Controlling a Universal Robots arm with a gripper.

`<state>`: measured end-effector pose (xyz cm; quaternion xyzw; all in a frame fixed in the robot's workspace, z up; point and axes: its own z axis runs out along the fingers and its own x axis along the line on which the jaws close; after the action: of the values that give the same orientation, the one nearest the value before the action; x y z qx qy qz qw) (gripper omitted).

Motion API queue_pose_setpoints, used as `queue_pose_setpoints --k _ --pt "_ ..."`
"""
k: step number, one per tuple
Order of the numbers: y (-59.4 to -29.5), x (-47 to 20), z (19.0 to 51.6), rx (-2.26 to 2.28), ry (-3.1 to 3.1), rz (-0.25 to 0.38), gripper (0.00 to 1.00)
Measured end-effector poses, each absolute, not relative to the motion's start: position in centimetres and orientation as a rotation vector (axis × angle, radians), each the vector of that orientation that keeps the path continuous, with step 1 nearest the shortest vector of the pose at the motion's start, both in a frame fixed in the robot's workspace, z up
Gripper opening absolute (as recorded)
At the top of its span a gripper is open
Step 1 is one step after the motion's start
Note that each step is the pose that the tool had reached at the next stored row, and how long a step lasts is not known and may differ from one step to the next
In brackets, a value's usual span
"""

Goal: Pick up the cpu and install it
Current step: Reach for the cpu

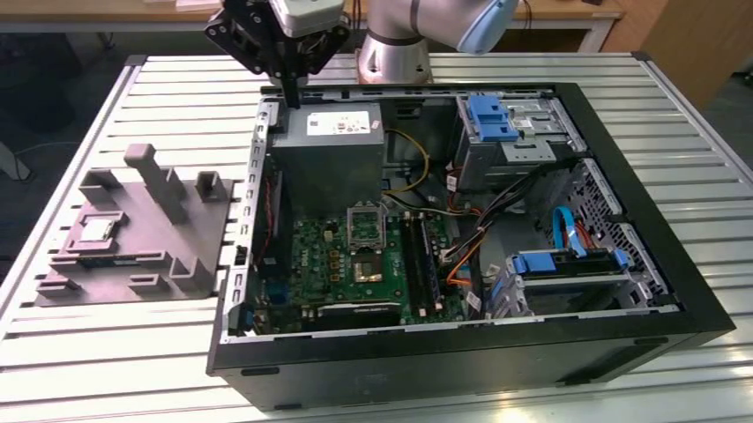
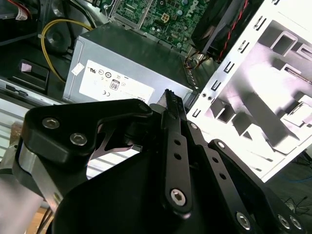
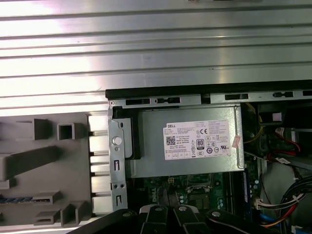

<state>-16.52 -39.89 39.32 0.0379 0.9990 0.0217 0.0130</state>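
Observation:
The cpu (image 1: 94, 232) is a small pale square lying flat in a recess of the grey moulded tray (image 1: 176, 264) at the exterior view's left. My gripper (image 1: 289, 95) hangs high over the back left corner of the open computer case (image 1: 659, 326), well away from the cpu. Its black fingers (image 2: 170, 97) point down, shut with nothing between them, and their linkages (image 3: 168, 214) reach towards the case. The green motherboard (image 1: 317, 264) with its silver socket frame (image 1: 365, 220) lies on the case floor.
A grey metal box with a white label (image 1: 330, 150) stands in the case just below the gripper, in both wrist views too (image 2: 126, 73) (image 3: 190, 146). Blue drive bays (image 1: 495, 119) and cables (image 1: 471, 238) crowd the case's right side. The slatted metal table (image 1: 106, 370) surrounds everything.

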Motion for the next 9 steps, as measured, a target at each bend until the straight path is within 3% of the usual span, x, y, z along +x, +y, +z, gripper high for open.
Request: queue_pose_setpoints --k 9 --pt "-39.89 -16.82 39.31 0.118 3.112 0.068 0.11"
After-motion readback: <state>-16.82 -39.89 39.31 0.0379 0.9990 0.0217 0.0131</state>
